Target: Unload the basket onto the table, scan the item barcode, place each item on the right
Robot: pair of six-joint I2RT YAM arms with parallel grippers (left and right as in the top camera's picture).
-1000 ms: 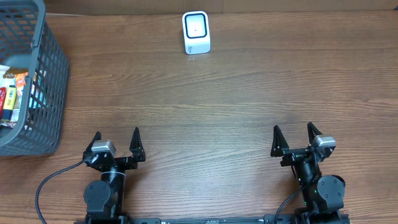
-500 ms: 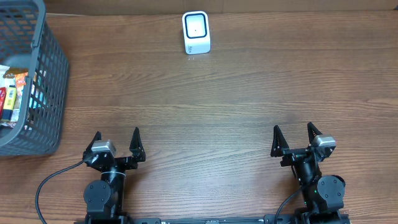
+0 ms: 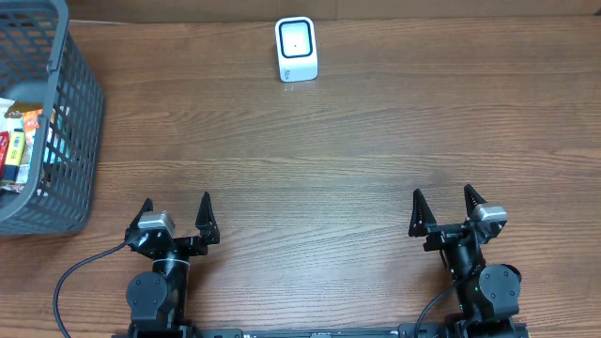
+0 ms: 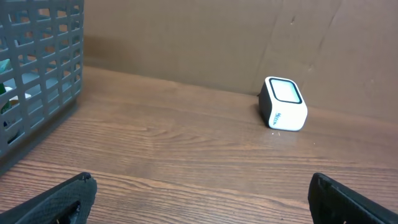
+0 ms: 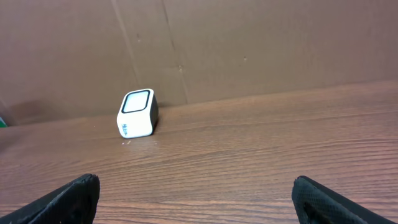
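The left gripper sits at the near edge of the brown wood-grain table, released, its two black fingers spread wide and pointing toward the far side, with only bare wood between them. The right gripper sits at the same near edge, well apart from the left one, and is likewise released with its jaws wide and gripping nothing. A black cable loops from the left gripper toward the front edge.

At the far left stands a grey plastic lattice basket, cut off by the frame edge in the overhead view. Inside it lie small colourful packaged items, in orange, red and yellow, with something teal showing through the mesh; no barcode can be made out on them at this size. They are the only goods in view, and they rest in the basket, well apart from both grippers. The left wrist view shows the basket's wall rising at its left side.

Further right, near the far edge of the table and roughly midway between the two arms, stands a white box-shaped barcode scanner with a dark-rimmed window on its top face. It is upright and well apart from the basket. Both wrist views show it ahead, in front of a brown cardboard wall that closes off the back of the table
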